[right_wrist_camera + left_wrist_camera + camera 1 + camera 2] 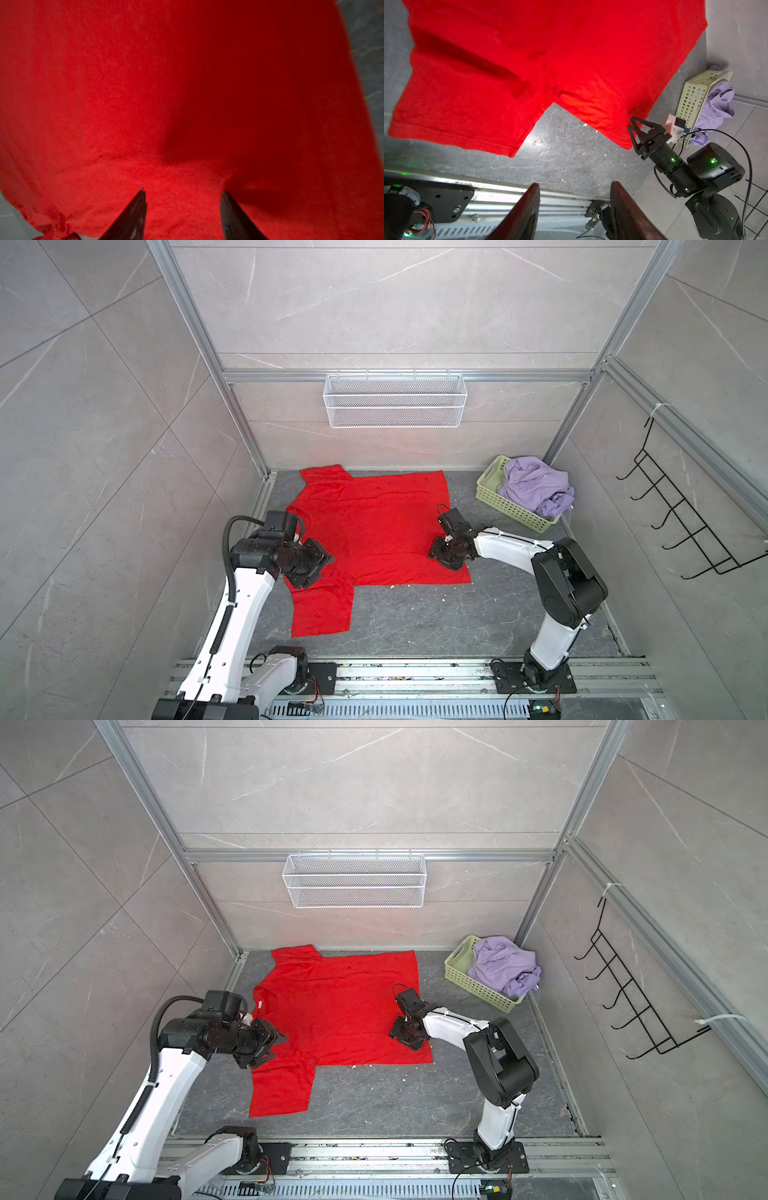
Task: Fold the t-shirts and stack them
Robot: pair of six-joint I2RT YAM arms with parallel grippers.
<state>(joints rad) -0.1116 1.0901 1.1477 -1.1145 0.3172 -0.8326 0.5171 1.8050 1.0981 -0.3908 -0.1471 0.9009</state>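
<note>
The red t-shirt [374,531] [340,1006] lies spread flat on the dark grey table, neck to the left, with its white label [259,1004] showing. The lilac t-shirt [536,485] [505,965] is crumpled in the pale green basket [507,506] at the back right. My left gripper [320,564] [574,184] hovers over the near shoulder, open and empty. My right gripper [438,553] [182,192] is low over the red cloth [166,83] near the hem's front corner. It is open, with cloth below the tips but none pinched.
A white wire-mesh basket [395,400] hangs on the back wall and a black hook rack [681,522] on the right wall. Bare table [436,622] lies in front of the red shirt, bounded by the aluminium rail [415,672] carrying both arm bases.
</note>
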